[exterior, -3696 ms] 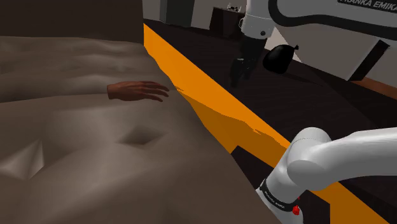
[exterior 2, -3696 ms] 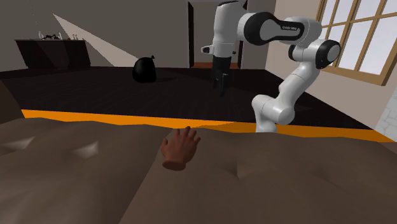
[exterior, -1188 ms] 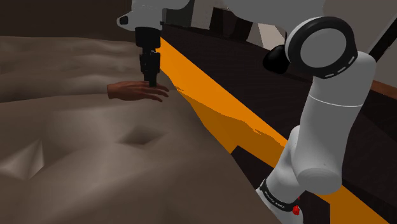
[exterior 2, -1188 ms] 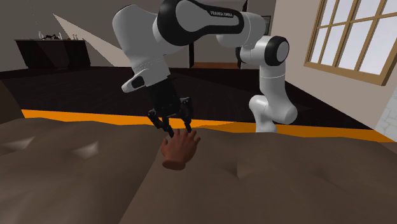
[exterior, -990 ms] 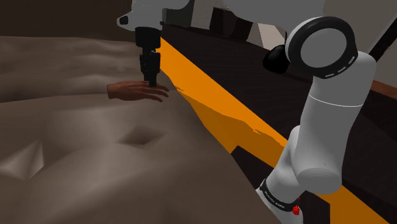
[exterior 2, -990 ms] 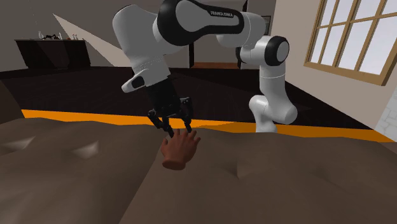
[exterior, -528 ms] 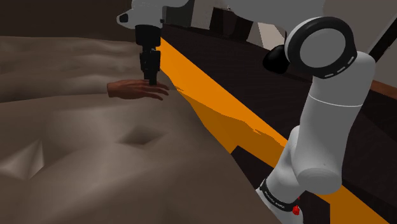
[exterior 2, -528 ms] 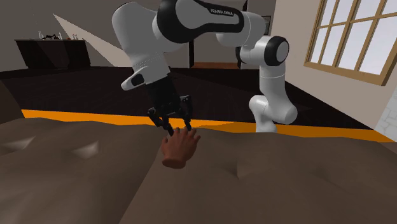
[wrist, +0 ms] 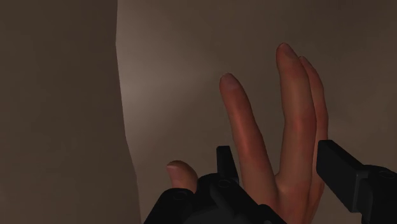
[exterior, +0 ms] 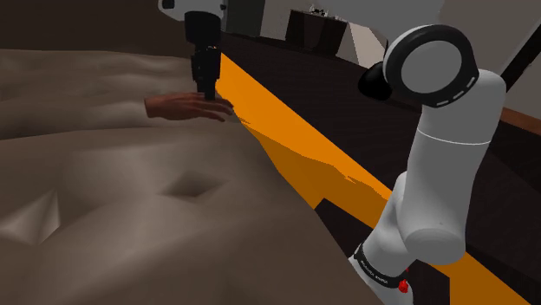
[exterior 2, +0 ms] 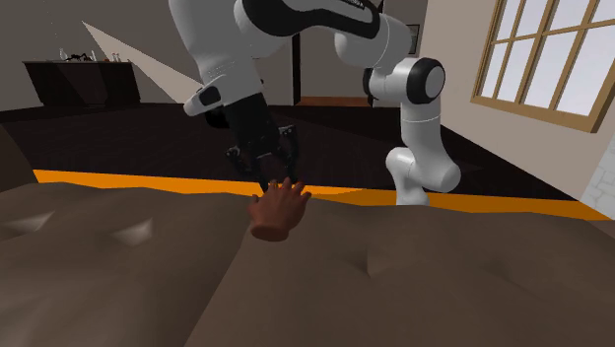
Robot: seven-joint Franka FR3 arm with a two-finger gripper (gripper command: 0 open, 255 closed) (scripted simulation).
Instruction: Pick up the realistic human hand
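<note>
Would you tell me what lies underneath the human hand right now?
Beneath the hand lies the brown cushioned surface. The gripper clasps it from above. The patch directly under the palm is covered, so contact there cannot be judged.

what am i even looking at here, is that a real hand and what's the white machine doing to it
Nothing here is real: these are a simulator's renders. The white machine is a robot arm with dark joints. The brown hand is a lifelike model.

One picture looks down from beside the arm's stand. One faces the arm across a brown padded surface. The third comes from a camera on the arm's wrist, looking along its black two-fingered tool.

In the wrist picture the tool's two fingers press on the model's fingers from either side, so the tool is shut on the hand. An orange strip runs along the padded surface's edge. I cannot tell whether the hand's wrist end touches the surface.
</note>
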